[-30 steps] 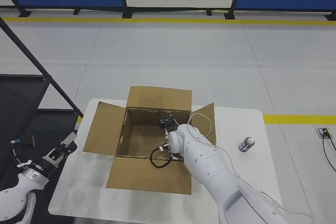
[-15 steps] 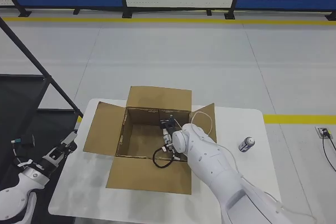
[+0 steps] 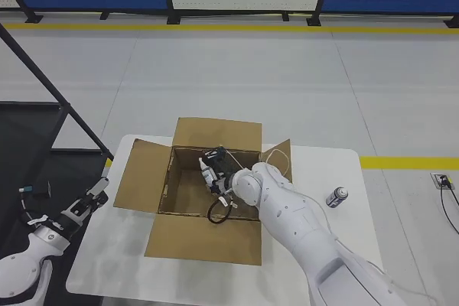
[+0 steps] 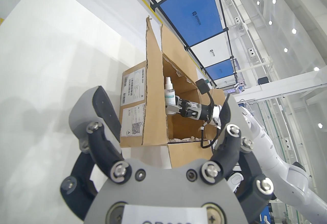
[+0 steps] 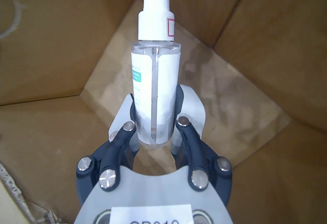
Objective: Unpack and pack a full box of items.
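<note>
My right gripper (image 5: pixel 156 107) has its fingers closed on the lower body of a clear spray bottle (image 5: pixel 154 74) with a white pump. It holds the bottle inside the open cardboard box (image 3: pixel 214 131), toward the back wall. The nozzle points at a corner of the box. I can't tell from any view whether the bottle touches the box floor. From the top, my right arm covers the right half of the interior, so whatever lies under it is hidden from me. A black cable loop (image 3: pixel 218 213) hangs off the wrist over the near wall. The bottle's label is too small to read. Both arms are cut off at the lower frame edge.

The left gripper (image 3: pixel 96 195) hangs at the left edge of the bench (image 3: pixel 314 162), fingers spread wide with nothing between them.

The bench is a white slab with rounded corners. A small dark can (image 3: pixel 336 197) stands on it well to the right of the box. The pale floor beyond carries a yellow line (image 3: pixel 214 27). A black frame (image 3: pixel 57 99) stands to the left, and blue panels (image 4: pixel 194 15) line the far side of the room.

The box's four flaps are folded out. The left flap reaches toward the left gripper without touching it. The right flap stands just beside my right arm. Bare bench runs along the near edge and the right side.
</note>
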